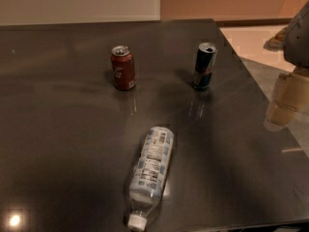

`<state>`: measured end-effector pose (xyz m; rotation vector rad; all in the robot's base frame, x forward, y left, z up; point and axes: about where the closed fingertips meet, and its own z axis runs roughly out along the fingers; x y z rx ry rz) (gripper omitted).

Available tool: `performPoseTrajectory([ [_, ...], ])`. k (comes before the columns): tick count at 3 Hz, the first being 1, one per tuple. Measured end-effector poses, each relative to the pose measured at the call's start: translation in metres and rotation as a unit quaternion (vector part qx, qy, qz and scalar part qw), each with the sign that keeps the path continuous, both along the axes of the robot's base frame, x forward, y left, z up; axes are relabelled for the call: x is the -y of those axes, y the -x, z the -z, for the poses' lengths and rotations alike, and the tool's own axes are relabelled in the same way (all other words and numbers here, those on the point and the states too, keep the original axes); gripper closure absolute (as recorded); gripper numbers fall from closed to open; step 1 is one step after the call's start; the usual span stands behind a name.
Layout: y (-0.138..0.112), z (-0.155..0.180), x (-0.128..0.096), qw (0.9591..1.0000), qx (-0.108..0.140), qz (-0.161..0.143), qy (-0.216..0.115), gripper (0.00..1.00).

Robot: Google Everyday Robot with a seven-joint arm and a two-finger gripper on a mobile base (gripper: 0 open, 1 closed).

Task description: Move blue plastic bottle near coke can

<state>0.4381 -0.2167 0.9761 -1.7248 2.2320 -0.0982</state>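
Note:
The blue plastic bottle [150,170] lies on its side on the dark table [58,129], near the front edge, with its white cap pointing toward the front. The coke can [123,67] stands upright at the back, left of centre, well apart from the bottle. My gripper [286,103] is at the right edge of the view, over the table's right side, far from the bottle and from the can, and holds nothing that I can see.
A slim dark blue-silver can [204,65] stands upright at the back right, to the right of the coke can. The table's right edge runs diagonally close to the gripper. Pale floor shows beyond it.

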Motion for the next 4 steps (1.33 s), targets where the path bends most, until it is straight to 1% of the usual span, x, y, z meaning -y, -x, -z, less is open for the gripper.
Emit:
performPoseTrajectory([
  [1, 0.0, 0.0, 0.0, 1.0, 0.0, 0.0, 0.0, 0.0],
  [2, -0.002, -0.003, -0.013, 0.9996, -0.001, -0.027, -0.01, 0.0],
  [3, -0.006, -0.006, -0.04, 0.9961, 0.001, -0.083, -0.028, 0.0],
  [4, -0.002, -0.009, -0.079, 0.9864, 0.01, -0.159, -0.04, 0.0],
])
